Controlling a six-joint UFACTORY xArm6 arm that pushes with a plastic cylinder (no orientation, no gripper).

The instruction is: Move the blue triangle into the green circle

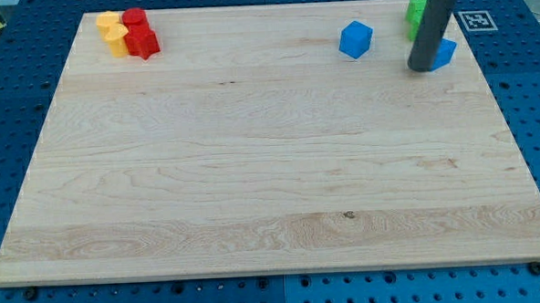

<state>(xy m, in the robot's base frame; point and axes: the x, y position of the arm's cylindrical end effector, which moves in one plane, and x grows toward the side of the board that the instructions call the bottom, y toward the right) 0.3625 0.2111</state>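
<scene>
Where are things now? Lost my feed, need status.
My tip down, against blue triangle's left. Green block just above, mostly hidden by rod. Blue cube off left, clear.

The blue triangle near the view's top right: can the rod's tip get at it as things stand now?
Probably yes. My tip already stands against the blue triangle, on its left side in the view, and partly hides it. Nothing lies between them. The green block sits just above, toward the view's top.

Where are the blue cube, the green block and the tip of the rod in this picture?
blue cube (355, 39): camera view, middle of its front faces.
green block (416, 13): camera view, the visible left part; the rod hides the rest.
my tip (422, 67): camera view, the rod's very end, against another blue block (446, 52).
</scene>
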